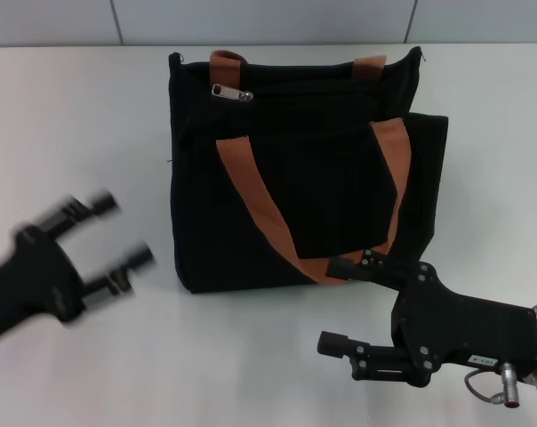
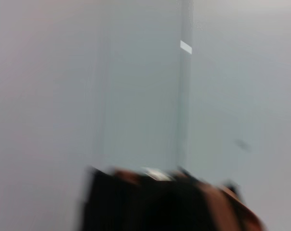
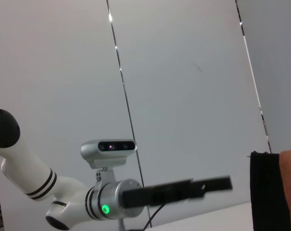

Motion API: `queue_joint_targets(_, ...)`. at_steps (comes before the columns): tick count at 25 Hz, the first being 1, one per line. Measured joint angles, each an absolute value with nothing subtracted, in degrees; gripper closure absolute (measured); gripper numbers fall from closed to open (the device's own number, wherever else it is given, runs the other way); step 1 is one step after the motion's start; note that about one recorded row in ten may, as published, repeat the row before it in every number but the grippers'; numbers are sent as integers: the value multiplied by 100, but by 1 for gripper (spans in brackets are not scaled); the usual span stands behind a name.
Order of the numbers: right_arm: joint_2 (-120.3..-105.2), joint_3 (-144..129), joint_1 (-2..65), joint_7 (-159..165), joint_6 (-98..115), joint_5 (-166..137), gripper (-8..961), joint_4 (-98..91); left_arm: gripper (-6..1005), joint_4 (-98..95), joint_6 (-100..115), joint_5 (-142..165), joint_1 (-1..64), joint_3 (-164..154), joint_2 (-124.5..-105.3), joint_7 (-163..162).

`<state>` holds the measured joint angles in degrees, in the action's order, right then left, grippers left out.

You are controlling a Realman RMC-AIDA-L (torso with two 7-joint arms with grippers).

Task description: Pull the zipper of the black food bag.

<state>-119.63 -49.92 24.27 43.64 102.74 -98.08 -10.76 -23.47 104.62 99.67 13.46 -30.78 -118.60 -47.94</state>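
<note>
The black food bag (image 1: 295,169) stands upright in the middle of the white table, its orange-brown straps facing me. Its silver zipper (image 1: 231,92) sits on the track near the far left corner. My left gripper (image 1: 122,229) hovers open to the left of the bag, level with its near half, motion-blurred and holding nothing. My right gripper (image 1: 344,304) is open and empty near the bag's near right corner, one finger (image 1: 362,265) right at the strap's lower bend. In the left wrist view the black food bag (image 2: 155,202) shows only as a blurred dark shape. An edge of the black food bag (image 3: 268,192) appears in the right wrist view.
The white table (image 1: 82,116) extends around the bag on all sides. A pale panelled wall (image 1: 268,20) runs behind it. The right wrist view shows my left arm (image 3: 34,178) and its wrist camera (image 3: 109,149) across the table.
</note>
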Motion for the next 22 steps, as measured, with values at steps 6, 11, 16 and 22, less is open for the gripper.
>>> queue_joint_targets(6,-11961,-4937,2501,4360,10226,-9808,144,-975,169,-2101,9984,9866,1623,-2240,-11867,-4884)
queue_joint_targets(11,-11965,-4922,2556,4358,10212,-9808,146,-908,170,-2087,9410,9914,2004,-2314,-11867,-4913)
queue_joint_targets(16,-11967,-4921,2567,4355,10208,-9808,147,-876,170,-2115,9134,9968,2450,-2809,-11862,-4979)
queue_joint_targets(22,-11971,-4922,2566,4352,10203,-9808,150,-807,171,-2053,8821,9968,2784,-2931,-11892,-4982)
